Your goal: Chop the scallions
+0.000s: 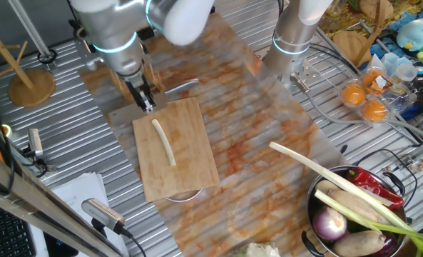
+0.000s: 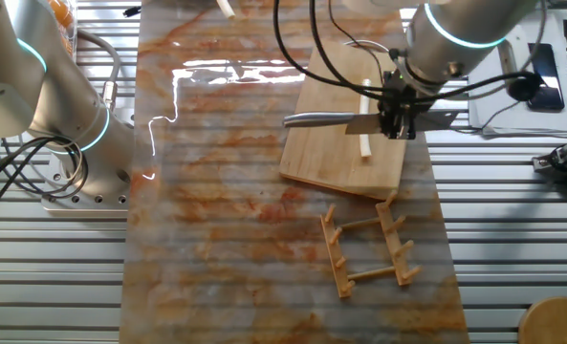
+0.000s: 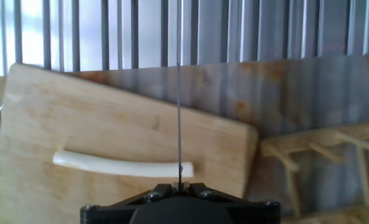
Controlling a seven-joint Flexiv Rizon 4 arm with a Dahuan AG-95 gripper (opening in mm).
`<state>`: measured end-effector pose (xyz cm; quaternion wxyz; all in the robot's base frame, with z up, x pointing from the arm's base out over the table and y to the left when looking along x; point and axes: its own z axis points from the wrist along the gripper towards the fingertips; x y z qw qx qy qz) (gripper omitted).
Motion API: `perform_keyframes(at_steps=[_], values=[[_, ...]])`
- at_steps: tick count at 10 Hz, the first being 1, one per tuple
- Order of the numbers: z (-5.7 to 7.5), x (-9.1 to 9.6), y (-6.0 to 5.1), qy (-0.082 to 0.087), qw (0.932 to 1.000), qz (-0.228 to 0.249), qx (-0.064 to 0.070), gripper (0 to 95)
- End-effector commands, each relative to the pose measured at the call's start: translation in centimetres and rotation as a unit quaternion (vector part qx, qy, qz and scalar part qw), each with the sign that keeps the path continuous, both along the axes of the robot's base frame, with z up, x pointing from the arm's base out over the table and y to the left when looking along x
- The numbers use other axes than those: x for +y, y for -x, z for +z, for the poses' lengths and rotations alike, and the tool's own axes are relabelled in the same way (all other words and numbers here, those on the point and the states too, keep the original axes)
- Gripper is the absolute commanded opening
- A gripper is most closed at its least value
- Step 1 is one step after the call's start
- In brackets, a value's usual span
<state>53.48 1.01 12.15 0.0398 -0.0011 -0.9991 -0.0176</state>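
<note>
The scallion (image 1: 163, 143) is one thin, slightly curved cream-white stalk lying on the wooden cutting board (image 1: 186, 168). My gripper (image 1: 146, 101) hangs over the board's far left corner, shut on a steel knife (image 2: 321, 120) held level above the board. In the other fixed view the knife covers the middle of the scallion (image 2: 365, 145). The hand view shows the blade (image 3: 179, 124) edge-on as a thin vertical line rising from my gripper (image 3: 179, 185). It crosses over the scallion (image 3: 109, 164) near its right end.
A wooden rack (image 2: 369, 248) lies flat just beside the board. A metal bowl (image 1: 315, 202) at the front right holds a purple onion, a red pepper and a long green-leafed stalk. A second arm's base (image 1: 289, 43) stands at the back, and a wooden stand (image 1: 31, 87) at the left.
</note>
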Motion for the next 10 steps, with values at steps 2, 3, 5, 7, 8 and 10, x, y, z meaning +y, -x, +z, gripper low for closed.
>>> perform_keyframes(at_steps=[2,3,5,7,8,10], values=[[-2.0,-0.2,-0.7,0.0,0.9999,0.009,-0.006,0.0],[-2.6,0.1,-0.6,0.0,0.9999,0.007,-0.01,0.0],[-3.0,0.4,-0.6,-0.002,0.9999,0.009,-0.009,0.0],[-3.3,0.4,-0.4,-0.003,1.0,0.005,-0.007,0.0],[-3.8,0.2,-0.4,-0.002,1.0,0.006,-0.005,0.0],[-4.5,0.2,-0.4,-0.003,0.9999,0.005,-0.01,0.0]])
